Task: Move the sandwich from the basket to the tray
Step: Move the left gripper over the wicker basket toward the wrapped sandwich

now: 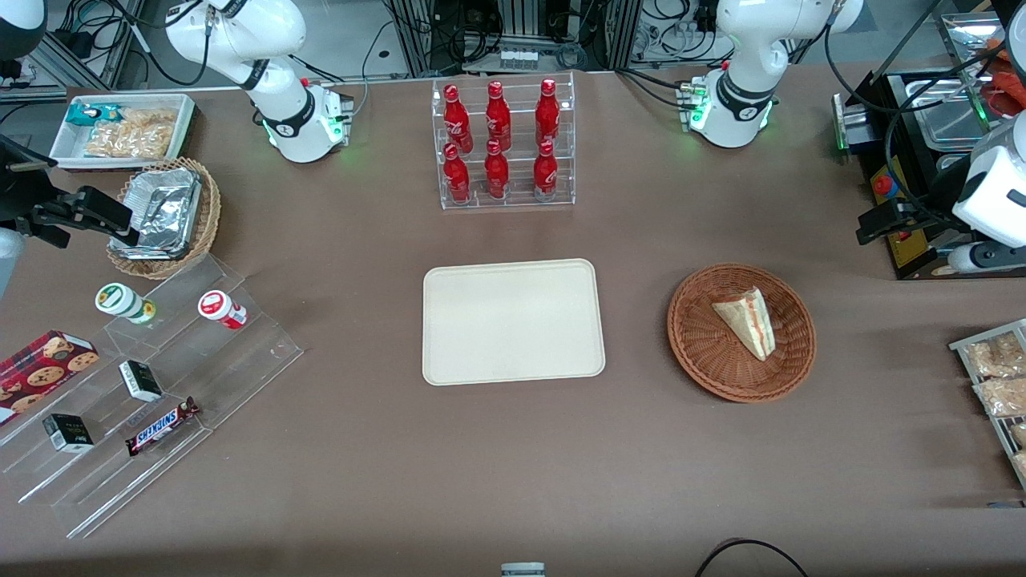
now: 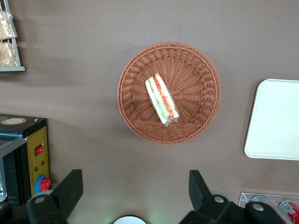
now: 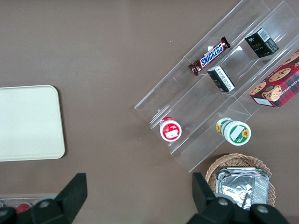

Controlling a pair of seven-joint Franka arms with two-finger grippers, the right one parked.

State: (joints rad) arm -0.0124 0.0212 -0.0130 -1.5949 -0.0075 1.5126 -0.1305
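High above the basket and its sandwich, tool spread wide, pointing straight down.

The gripper shows only its two spread fingers, its body cut off by the picture's edge. The tray is cropped too (one end only).

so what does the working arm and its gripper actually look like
The left arm is glossy white with rounded joint housings, a black band around its lower segment and a green light at its base, where cables plug in. Its gripper, high above the table near the basket, has two black, wedge-shaped fingers on a dark body with round silver fasteners.
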